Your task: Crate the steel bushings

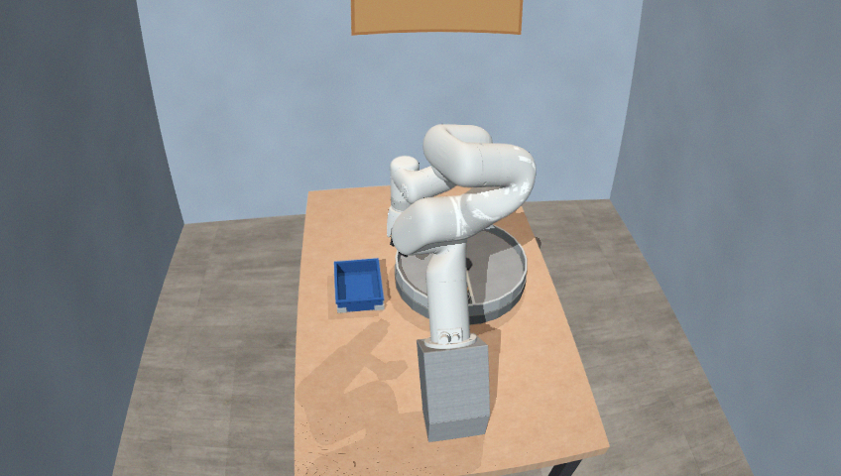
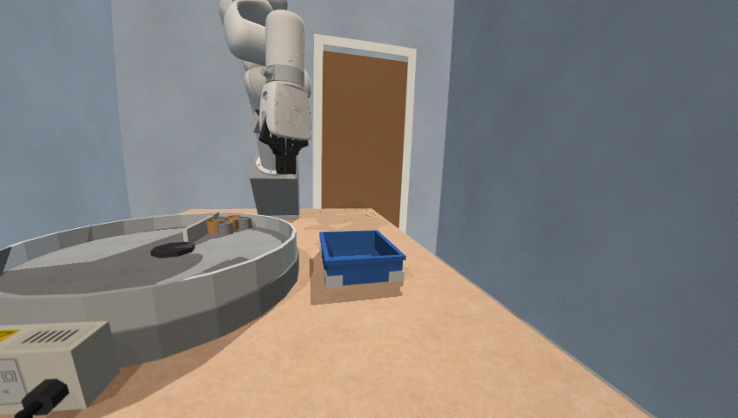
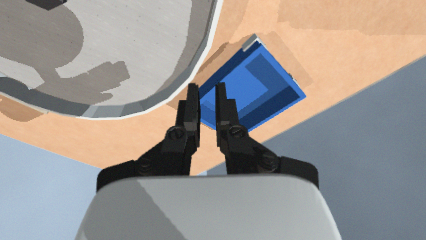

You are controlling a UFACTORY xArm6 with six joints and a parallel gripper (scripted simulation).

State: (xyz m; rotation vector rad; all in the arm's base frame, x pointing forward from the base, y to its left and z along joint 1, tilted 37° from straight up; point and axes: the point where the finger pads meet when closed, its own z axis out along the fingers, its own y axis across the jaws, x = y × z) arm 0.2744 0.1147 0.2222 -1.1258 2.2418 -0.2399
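Observation:
The grey turning table (image 1: 468, 269) sits on the wooden table top, and it also shows in the exterior view (image 2: 139, 264) and the wrist view (image 3: 100, 55). At its far rim, beside a divider wall, stand two steel bushings (image 2: 224, 227) (image 2: 244, 222) and two orange bushings (image 2: 213, 225) (image 2: 233, 221) in a tight group. The blue crate (image 2: 360, 253) stands beside the turning table, is empty, and also shows in the top view (image 1: 358, 284) and the wrist view (image 3: 250, 90). My gripper (image 2: 285, 168) hangs high above the table, over the gap between the turning table's rim and the crate. Its fingers are nearly together with nothing between them.
A black hub (image 2: 172, 249) sits at the turning table's centre. A grey control box (image 2: 46, 362) with a black cable stands near the turning table. My arm is mounted on a grey pedestal (image 1: 454, 389) at the table's edge. A brown door (image 2: 362, 134) is in the wall behind.

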